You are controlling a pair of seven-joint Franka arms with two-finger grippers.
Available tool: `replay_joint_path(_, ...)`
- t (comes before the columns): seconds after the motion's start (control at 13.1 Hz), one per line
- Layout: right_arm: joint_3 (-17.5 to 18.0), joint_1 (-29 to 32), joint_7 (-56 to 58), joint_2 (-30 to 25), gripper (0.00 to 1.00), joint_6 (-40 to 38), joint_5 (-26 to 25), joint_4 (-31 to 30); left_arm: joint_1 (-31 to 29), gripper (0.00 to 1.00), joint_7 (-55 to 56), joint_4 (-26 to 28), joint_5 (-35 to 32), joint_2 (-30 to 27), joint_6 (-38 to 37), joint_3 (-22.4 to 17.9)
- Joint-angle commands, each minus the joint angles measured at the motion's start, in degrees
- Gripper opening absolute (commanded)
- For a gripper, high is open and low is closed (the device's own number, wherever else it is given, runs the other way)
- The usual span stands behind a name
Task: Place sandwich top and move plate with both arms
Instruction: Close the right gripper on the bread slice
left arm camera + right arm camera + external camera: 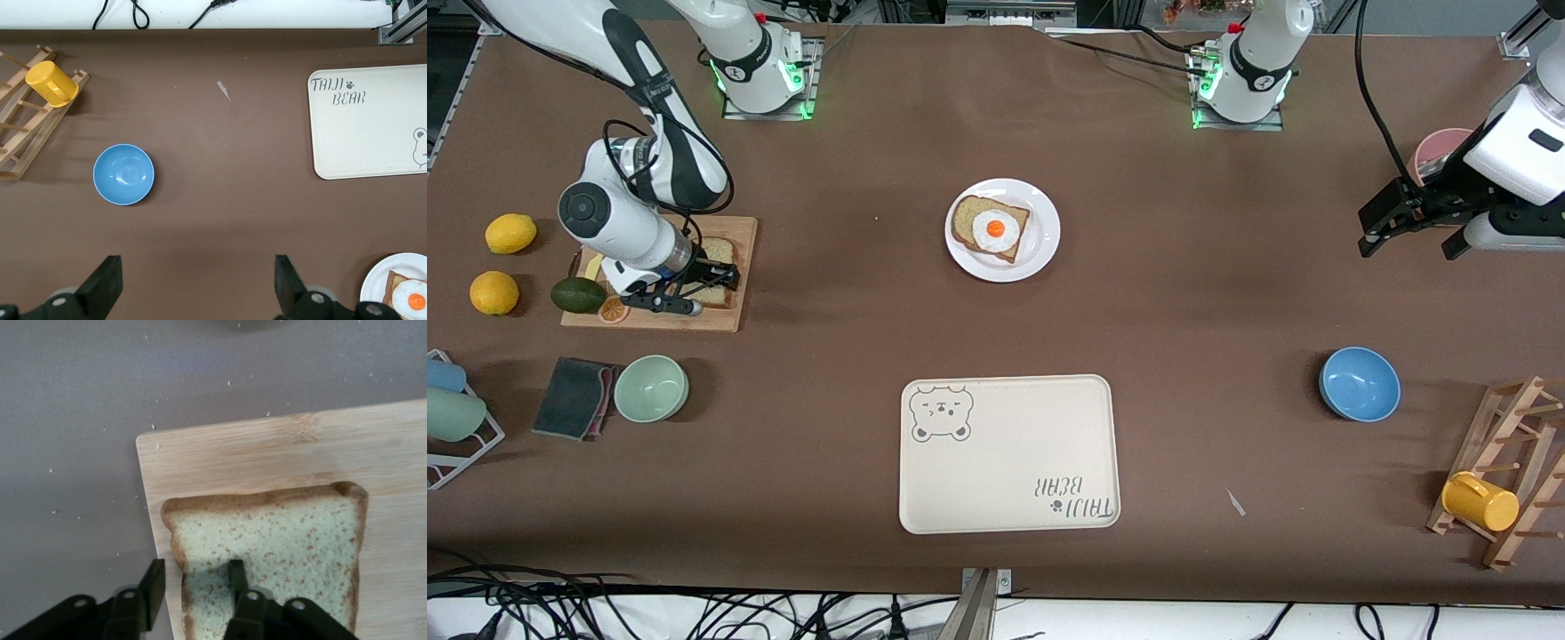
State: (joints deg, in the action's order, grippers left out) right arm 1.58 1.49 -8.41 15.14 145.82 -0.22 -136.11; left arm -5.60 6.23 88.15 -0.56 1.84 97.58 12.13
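The sandwich top (719, 256), a light tan speckled slice with brown crust, lies flat on a wooden cutting board (729, 316) toward the right arm's end of the table. In the right wrist view it (280, 547) lies near a corner of the board (267, 447). My right gripper (713, 283) (195, 568) is open, low over the slice's edge: one finger over the bread, the other past the crust. The white plate (1040, 258) at mid-table holds a darker slice with a fried egg (994, 229). My left gripper (1371, 233) (198, 263) is open and empty above bare table at the left arm's end.
A cream bear tray (1009, 453) lies nearer the front camera than the plate. There are a blue bowl (1359, 382), a wooden rack with a yellow mug (1480, 500), a green bowl (651, 388), two lemons (511, 233) and an avocado (578, 294) beside the board.
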Motion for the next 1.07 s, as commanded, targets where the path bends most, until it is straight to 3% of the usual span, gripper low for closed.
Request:
replay_joint_path(0.0, 0.44, 0.09, -0.99, 1.12, 0.40, -0.10, -0.83, -0.29, 0.24, 1.00, -0.34, -1.66, 1.35, 0.44, -1.43, 0.00)
replay_joint_path(0.15, 0.09, 0.09, -1.25, 1.82, 0.39, -0.10, -4.33, -0.21, 0.33, 1.00, -0.25, -1.75, 1.35, 0.36, -1.43, 0.00)
replay_joint_path(0.53, -0.09, 0.00, -2.05, 1.82, 0.39, -0.19, -4.70, -0.29, 0.33, 1.00, -0.43, -1.75, 1.26, 0.44, -1.51, -0.09)
replay_joint_path(0.76, -0.09, 0.09, -2.31, 2.61, 0.03, -0.98, -5.40, 0.41, 0.15, 1.00, -0.52, -1.75, 1.17, 0.44, -1.51, -0.18)
replay_joint_path(0.99, -0.18, 0.09, -4.15, 3.67, 0.00, -0.89, -10.65, 0.94, 0.24, 1.00, -0.34, -1.75, 1.26, 0.36, -1.60, -0.18)
